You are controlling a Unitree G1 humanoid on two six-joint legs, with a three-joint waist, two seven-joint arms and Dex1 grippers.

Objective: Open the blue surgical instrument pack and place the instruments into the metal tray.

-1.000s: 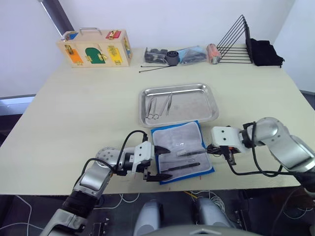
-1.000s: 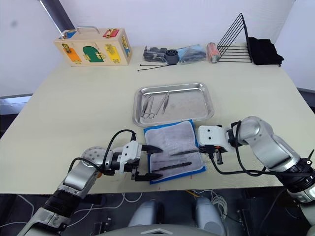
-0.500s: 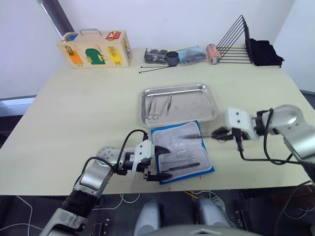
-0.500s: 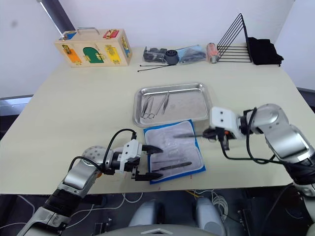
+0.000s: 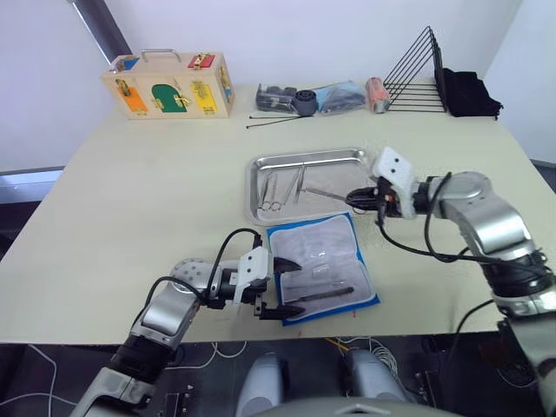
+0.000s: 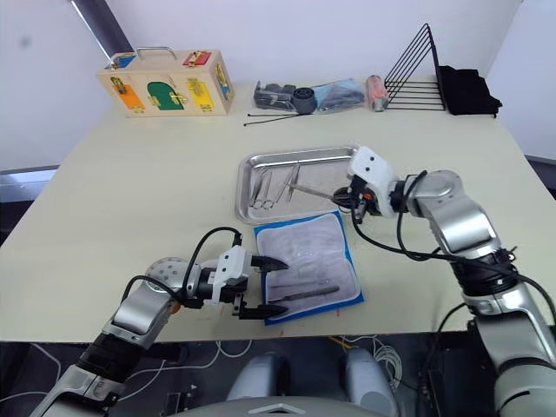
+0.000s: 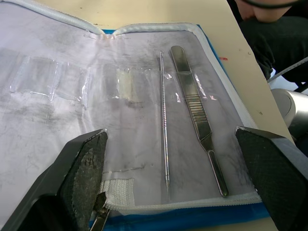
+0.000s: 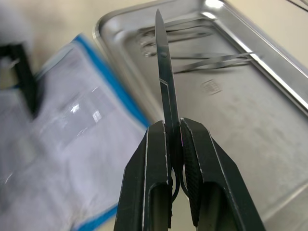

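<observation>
Left claw (image 5: pixel 280 289) is held spread wide over the near-left edge of the opened blue surgical instrument pack (image 5: pixel 323 270), which lies on the counter (image 5: pixel 156 200) just in front of the metal tray (image 5: pixel 365 201). A scalpel handle (image 7: pixel 198 117) and a thin probe (image 7: pixel 164 122) are left inside. Right claw (image 8: pixel 174 144) is clamped on scissors (image 8: pixel 163 77) above the tray.

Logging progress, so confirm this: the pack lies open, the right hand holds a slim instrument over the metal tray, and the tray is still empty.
Wrong in one respect: the metal tray is not empty. The left eye view shows a few instruments already lying in its left part. The rest holds: the pack lies open, and the right hand grips a slim instrument above the tray, as the right wrist view shows.
</observation>
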